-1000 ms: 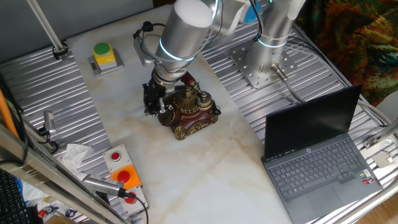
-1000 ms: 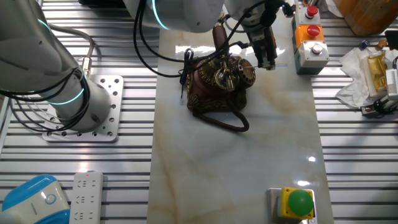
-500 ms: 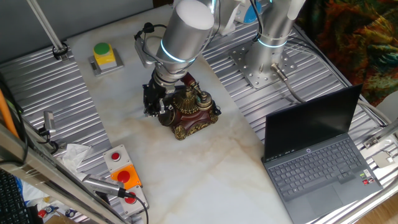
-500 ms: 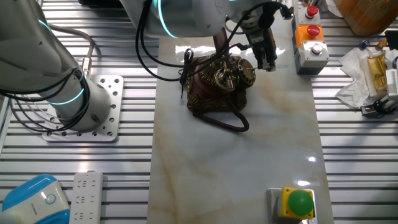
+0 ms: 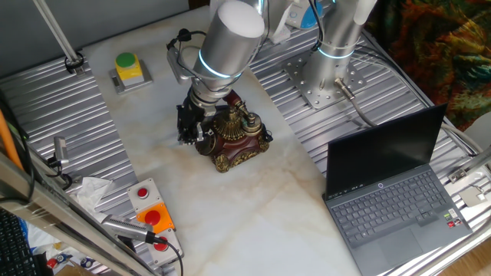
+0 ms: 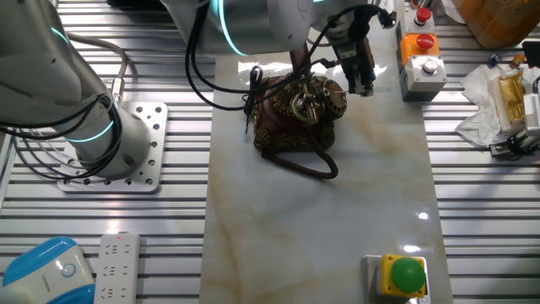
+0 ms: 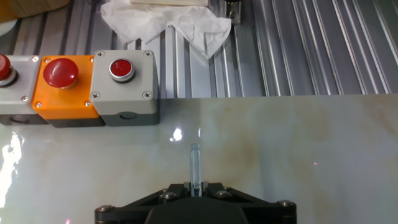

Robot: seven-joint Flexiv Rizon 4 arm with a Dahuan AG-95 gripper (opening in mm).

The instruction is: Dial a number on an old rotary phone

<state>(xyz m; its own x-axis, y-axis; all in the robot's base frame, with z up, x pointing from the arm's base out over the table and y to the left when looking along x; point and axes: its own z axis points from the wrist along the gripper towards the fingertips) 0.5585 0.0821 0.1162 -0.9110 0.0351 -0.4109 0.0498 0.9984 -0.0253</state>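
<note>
Near the centre of the worktop [image 5: 253, 207], slightly toward 12 o'clock in one fixed view, the phone [image 5: 234, 134] is seen standing upright on its brass feet, with the handset [image 6: 305, 95] resting across the cradle. At roughly 9 o'clock of the phone, just beside its body, the tool [image 5: 186, 126] is held low. A thin clear rod [image 7: 194, 167] is seen poking forward from the tool in the hand view, over bare marble; how far the tool stands open cannot be told, nor whether the rod is clamped or fixed there.

The dial is already reached, it is judged. For a clean dialling stroke, the rod tip should be set squarely into one finger hole, and swept along the dial's arc up to the stop, then lifted straight out. Sideways pressure should be kept light, since the small phone could be slid or tipped. The button boxes [image 7: 78, 88] at 11 o'clock in the hand view should be avoided.
</note>
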